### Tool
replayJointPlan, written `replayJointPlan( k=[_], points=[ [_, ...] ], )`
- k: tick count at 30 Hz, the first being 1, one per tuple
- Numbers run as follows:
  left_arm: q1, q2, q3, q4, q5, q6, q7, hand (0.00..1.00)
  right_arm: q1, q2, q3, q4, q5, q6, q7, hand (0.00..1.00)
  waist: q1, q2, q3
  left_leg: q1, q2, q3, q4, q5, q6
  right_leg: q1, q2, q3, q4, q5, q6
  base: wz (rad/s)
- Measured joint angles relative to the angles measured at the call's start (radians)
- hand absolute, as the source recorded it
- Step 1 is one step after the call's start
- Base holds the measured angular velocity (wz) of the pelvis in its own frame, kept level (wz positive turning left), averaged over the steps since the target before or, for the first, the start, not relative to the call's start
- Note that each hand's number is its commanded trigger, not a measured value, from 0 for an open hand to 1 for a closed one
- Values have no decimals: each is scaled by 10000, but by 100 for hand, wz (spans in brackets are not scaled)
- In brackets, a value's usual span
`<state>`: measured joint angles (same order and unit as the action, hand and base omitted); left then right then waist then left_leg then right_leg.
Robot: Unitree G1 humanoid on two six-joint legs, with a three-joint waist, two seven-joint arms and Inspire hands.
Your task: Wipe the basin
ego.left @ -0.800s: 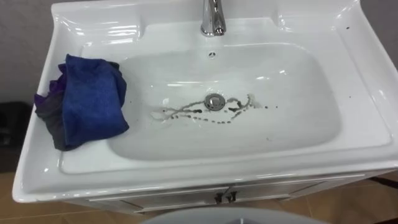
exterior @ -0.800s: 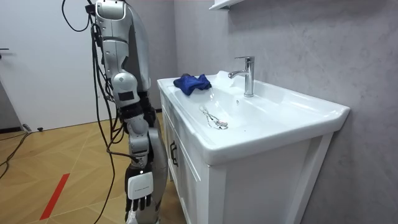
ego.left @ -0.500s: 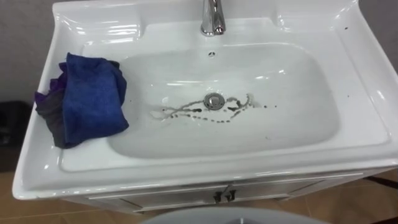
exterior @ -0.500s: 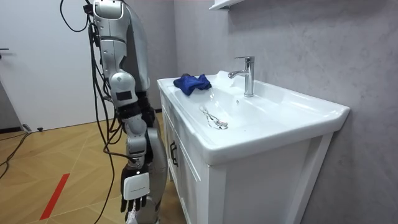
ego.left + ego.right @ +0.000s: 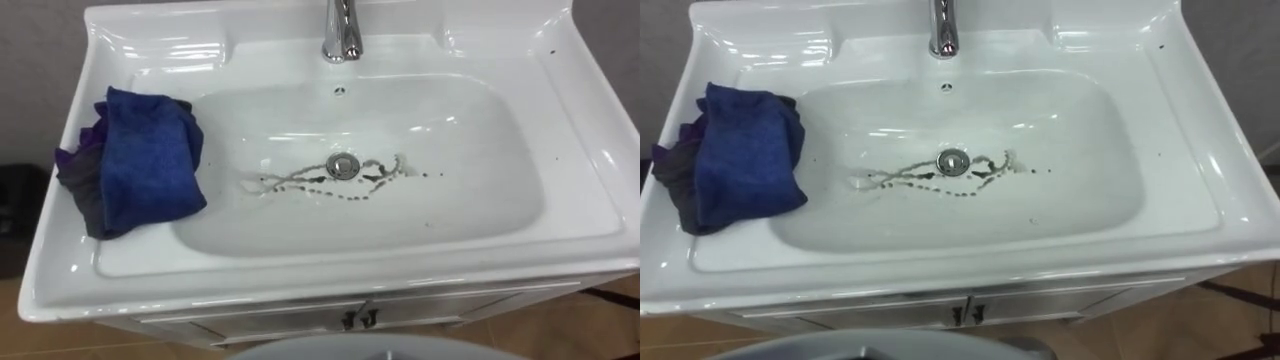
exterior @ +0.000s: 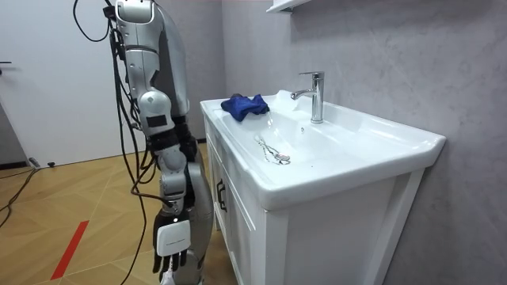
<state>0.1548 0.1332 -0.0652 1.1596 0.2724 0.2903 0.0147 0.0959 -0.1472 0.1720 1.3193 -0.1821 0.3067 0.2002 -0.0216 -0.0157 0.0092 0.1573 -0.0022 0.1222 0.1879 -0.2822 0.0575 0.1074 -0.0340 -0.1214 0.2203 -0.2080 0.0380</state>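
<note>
A white basin is seen from above, set on a white cabinet. A crumpled blue cloth lies on the basin's left rim, its edge hanging over into the bowl. A chrome faucet stands at the middle of the basin's back rim. At the bottom of the bowl sits a round metal drain, with thin dark streaks of dirt trailing to either side of it. The robot stands upright at the basin's front. Its right hand hangs low beside its leg, well apart from the basin, fingers loose and holding nothing.
</note>
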Motion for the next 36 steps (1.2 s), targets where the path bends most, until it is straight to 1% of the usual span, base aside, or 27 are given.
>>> replayJointPlan(
  k=[2,4,6,7,9,11,12,14,15,17,18,19,21,22,23,24,25,26,27,28,29,31,32,33,34,35,36],
  points=[
    [-6,5,52,8,-227,-3,2,0,9,0,7,167,-33,13,18,0,-5,36,-11,-67,1,-131,91,2,-7,15,-2,-128,-7,7,-11,14],
    [-2,5,59,37,-442,-5,3,0,17,-1,26,228,-36,18,-6,0,12,56,-12,-72,6,-187,127,11,-23,15,1,-189,-9,7,-12,9],
    [25,-29,208,81,-467,-6,4,0,13,-1,25,232,-32,8,-12,0,31,80,-14,-66,20,-191,125,15,-31,43,14,-213,-27,7,-12,2],
    [57,-43,391,81,-603,-6,5,0,-1,-2,25,231,-32,6,-12,0,54,120,-28,-59,29,-182,127,16,-33,48,21,-220,-28,7,-12,0],
    [196,-52,846,92,-1080,-4,5,0,-13,-4,5,217,-95,6,-7,0,68,121,-22,-60,35,-200,132,16,-35,73,23,-274,-29,7,-12,2],
    [348,-23,1159,86,-1758,-5,6,0,-72,-6,2,234,-133,6,-9,0,67,156,-28,-64,26,-270,165,16,-35,103,17,-293,-29,7,-12,7],
    [368,-19,1250,86,-1900,-1,6,0,-84,-6,3,228,-132,4,-10,0,80,222,-56,-63,25,-287,167,16,-35,110,15,-308,-28,7,-12,6],
    [442,2,1472,99,-2369,16,14,0,-93,-20,-4,229,-122,2,-11,0,227,242,-58,-60,21,-306,168,16,-35,120,7,-326,-28,7,-12,4],
    [488,17,1602,96,-2703,7,31,0,-100,-32,-8,233,-122,2,-19,0,329,267,-58,-62,19,-325,180,16,-35,132,-7,-401,-28,7,-12,11],
    [608,10,1838,92,-3352,6,161,0,-142,-73,-7,196,-116,-6,-117,0,425,300,-45,-80,-25,-524,185,17,-33,178,-42,-509,-27,5,-10,18],
    [642,10,1879,89,-3537,6,214,0,-154,-93,1,195,-117,-7,-133,0,500,309,-39,-77,-33,-531,181,18,-32,186,-48,-512,-27,3,-10,11],
    [671,9,2124,88,-3874,-2,317,0,-174,-145,-1,208,-106,-25,-139,0,587,304,-4,-80,-48,-580,176,19,-29,208,-73,-570,-20,-6,-12,13],
    [713,1,2714,87,-4241,-53,575,0,-206,-236,-53,213,-82,-112,-140,0,689,345,2,-99,-88,-732,170,21,-25,250,-119,-725,-2,-24,1,18],
    [739,7,3187,69,-4534,-167,781,0,-205,-293,-342,231,-74,-231,-138,0,833,377,5,-100,-102,-757,178,21,-24,262,-137,-773,-6,-40,9,11],
    [775,33,3543,45,-4851,-297,1095,0,-214,-347,-504,234,-70,-300,-141,0,892,393,7,-110,-106,-803,186,21,-24,240,-138,-810,-9,-41,8,10],
    [797,46,3712,21,-5058,-343,1295,0,-221,-372,-574,232,-62,-325,-146,0,961,406,6,-119,-106,-838,190,22,-24,225,-138,-830,-9,-40,8,7],
    [800,89,3976,-39,-5499,-397,1837,0,-211,-449,-591,213,34,-354,-163,0,1102,419,-2,-123,-107,-847,188,26,-30,218,-137,-835,-17,-41,8,10],
    [822,135,4379,-165,-5772,-422,2325,0,-206,-503,-683,195,100,-357,-202,0,1169,421,-3,-134,-118,-950,181,35,-40,254,-141,-915,-25,-41,7,14],
    [837,179,4563,-223,-5839,-465,2547,0,-192,-518,-745,193,147,-360,-237,0,1185,414,0,-133,-123,-1020,179,48,-43,287,-149,-987,-24,-41,7,21],
    [894,301,4765,-338,-5999,-591,2993,0,-160,-557,-769,186,216,-368,-296,0,1291,410,-5,-110,-118,-1062,165,58,-48,309,-148,-1020,-24,-43,9,15],
    [936,354,4801,-450,-6114,-638,3199,0,-158,-569,-766,188,232,-379,-340,0,1364,407,-6,-111,-117,-1062,165,59,-50,314,-146,-1027,-25,-50,6,9],
    [1057,462,5048,-720,-6371,-876,3921,0,-172,-608,-772,186,241,-496,-474,0,1506,415,-16,-133,-123,-1107,169,76,-51,326,-152,-1048,-26,-55,4,5],
    [1099,469,5272,-812,-6471,-973,4199,0,-143,-621,-785,178,253,-583,-527,0,1630,430,-37,-133,-123,-1107,180,80,-50,335,-152,-1059,-26,-55,4,3],
    [1119,479,5385,-853,-6575,-1010,4342,0,-121,-624,-786,132,263,-638,-566,0,1642,433,-43,-133,-123,-1113,183,80,-50,338,-153,-1071,-27,-55,4,3],
    [1222,490,5505,-1084,-6821,-1013,4648,0,-51,-642,-787,-8,263,-688,-592,0,1673,487,-85,-141,-129,-1157,181,80,-50,339,-155,-1074,-27,-55,4,11],
    [1335,508,5633,-1369,-7225,-1059,4970,0,-35,-654,-824,-59,263,-738,-618,0,1664,490,-105,-159,-139,-1234,182,82,-47,339,-161,-1122,-26,-55,4,14],
    [1386,514,5731,-1560,-7527,-1086,5173,0,-29,-661,-896,-57,270,-774,-640,0,1650,488,-105,-161,-145,-1271,185,86,-46,319,-171,-1164,-28,-55,4,14]
  ],
)
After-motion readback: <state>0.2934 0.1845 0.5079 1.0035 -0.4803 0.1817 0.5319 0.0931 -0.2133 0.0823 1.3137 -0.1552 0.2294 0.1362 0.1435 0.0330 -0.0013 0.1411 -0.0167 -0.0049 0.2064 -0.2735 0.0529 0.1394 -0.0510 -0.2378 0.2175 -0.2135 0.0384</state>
